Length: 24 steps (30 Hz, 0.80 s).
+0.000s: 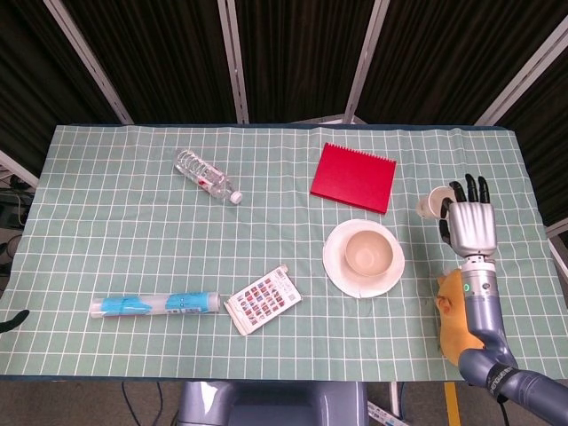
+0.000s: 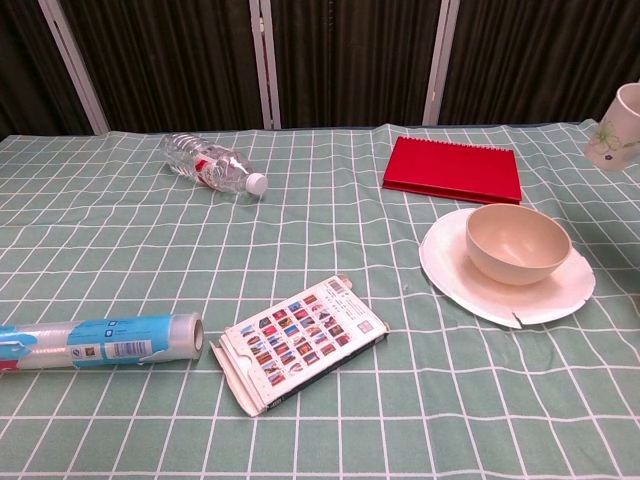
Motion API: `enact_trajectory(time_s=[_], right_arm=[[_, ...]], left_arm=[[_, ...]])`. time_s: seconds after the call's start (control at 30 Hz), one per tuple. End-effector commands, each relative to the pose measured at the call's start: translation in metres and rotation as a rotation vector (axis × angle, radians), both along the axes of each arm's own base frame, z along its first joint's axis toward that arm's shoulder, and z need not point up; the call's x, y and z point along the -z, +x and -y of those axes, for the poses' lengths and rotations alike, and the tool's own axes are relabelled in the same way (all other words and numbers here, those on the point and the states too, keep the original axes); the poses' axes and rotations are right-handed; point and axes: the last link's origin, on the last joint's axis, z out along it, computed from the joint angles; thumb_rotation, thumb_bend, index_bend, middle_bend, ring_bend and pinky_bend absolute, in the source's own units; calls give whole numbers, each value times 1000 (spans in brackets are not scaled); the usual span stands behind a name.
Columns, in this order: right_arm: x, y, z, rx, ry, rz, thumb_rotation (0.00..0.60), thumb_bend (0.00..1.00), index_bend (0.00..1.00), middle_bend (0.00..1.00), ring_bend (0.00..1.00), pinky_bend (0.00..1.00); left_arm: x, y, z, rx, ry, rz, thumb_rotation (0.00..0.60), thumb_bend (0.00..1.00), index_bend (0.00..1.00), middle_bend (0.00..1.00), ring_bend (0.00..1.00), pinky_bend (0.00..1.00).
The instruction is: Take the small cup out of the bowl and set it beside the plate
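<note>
My right hand (image 1: 470, 228) holds the small white cup (image 1: 436, 203) in the air to the right of the plate (image 1: 335, 264), fingers wrapped around its far side. The chest view shows only the cup (image 2: 618, 128), with a green leaf print, at the right edge; the hand itself lies outside that frame. A cream bowl (image 1: 368, 250) sits in the middle of the white plate with nothing inside it, and the bowl (image 2: 517, 243) appears hollow in the chest view too. Only a fingertip of my left hand is visible, at the left edge of the head view.
A red notebook (image 1: 353, 177) lies behind the plate. An orange plush toy (image 1: 457, 321) sits by my right forearm near the front edge. A water bottle (image 1: 205, 176), a cling-film roll (image 1: 155, 304) and a colour-swatch box (image 1: 263, 298) lie to the left.
</note>
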Motion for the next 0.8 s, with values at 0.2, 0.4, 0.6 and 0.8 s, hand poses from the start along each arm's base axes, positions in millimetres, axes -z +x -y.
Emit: enact_trajectory(time_s=[0.2, 0.4, 0.6, 0.8], right_arm=[[19, -6, 9, 35, 32, -42, 600, 412, 661, 172, 0, 0], [31, -10, 11, 55, 61, -84, 600, 399, 661, 171, 0, 0], [44, -17, 16, 82, 91, -136, 600, 376, 662, 172, 0, 0], [48, -20, 16, 90, 97, -141, 600, 356, 661, 172, 0, 0]], left_arm=[[0, 0, 0, 0, -3, -1, 600, 0, 0, 0, 0, 0], [0, 0, 0, 1, -1, 2, 600, 0, 0, 0, 0, 0], [0, 0, 0, 2, -3, 3, 600, 0, 0, 0, 0, 0], [0, -1, 0, 0, -2, 4, 600, 0, 0, 0, 0, 0]])
